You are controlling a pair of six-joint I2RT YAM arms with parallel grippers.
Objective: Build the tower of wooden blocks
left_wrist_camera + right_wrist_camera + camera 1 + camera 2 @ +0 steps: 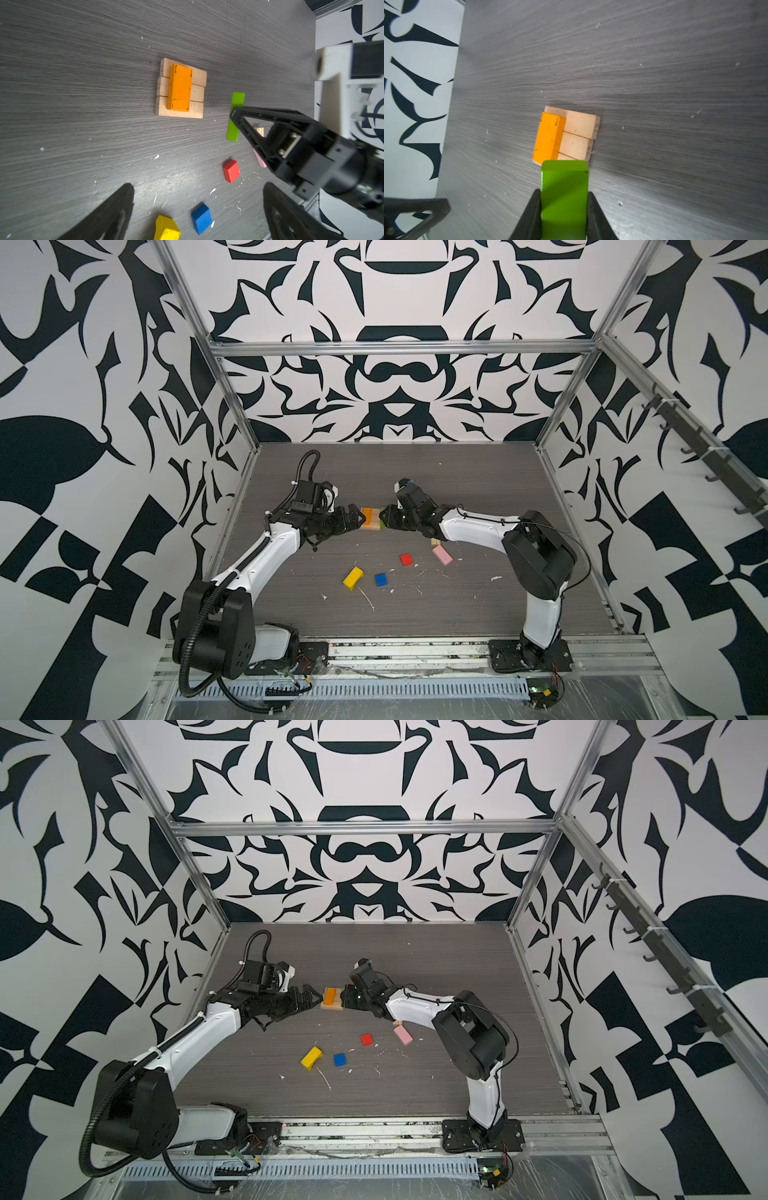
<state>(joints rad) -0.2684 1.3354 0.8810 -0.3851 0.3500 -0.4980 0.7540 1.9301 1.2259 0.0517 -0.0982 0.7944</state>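
The tower's base is three tan planks (pixel 197 108) side by side with an orange block (pixel 179 88) lying across them, seen in both top views (pixel 371 519) (pixel 332 999). My right gripper (pixel 564 192) is shut on a green block (pixel 564 176), held just off the planks' right edge, above the table. My left gripper (pixel 198 185) stands open to the left of the base (pixel 355 518), holding nothing. Loose on the table lie yellow (pixel 353 577), blue (pixel 380 579), red (pixel 406 559) and pink (pixel 442 555) wood blocks. A tan cube (pixel 259 131) sits under the right arm.
The grey wood-grain table (pixel 478 497) is flecked with white scraps. Aluminium frame posts (pixel 232 398) and patterned walls close it in on three sides. A metal rail (pixel 415 649) with both arm bases runs along the front edge.
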